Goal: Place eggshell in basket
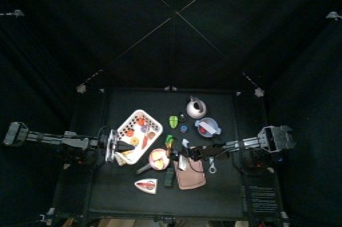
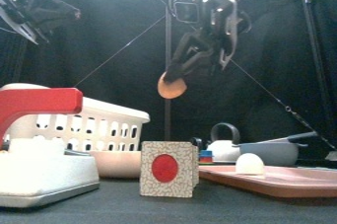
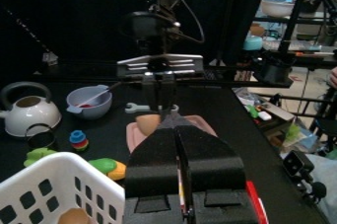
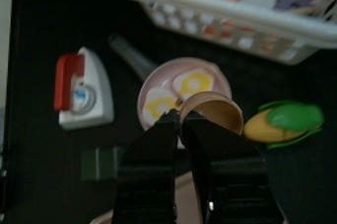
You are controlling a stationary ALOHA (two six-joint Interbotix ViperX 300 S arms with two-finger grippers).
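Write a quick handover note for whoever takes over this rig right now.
Right tool: shut on the eggshell, held in the air above the table.
Left tool: shut, empty, resting at its own side of the table.
Basket: at the left side of the table, not yet reached.
Done: eggshell picked up.
Left: carry it over the basket, release it inside.

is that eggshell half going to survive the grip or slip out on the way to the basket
The eggshell, pinched by its thin rim in the right gripper, probably cracks if squeezed harder. Hollow, so likely very light. Its curved wall could slip before reaching the basket.
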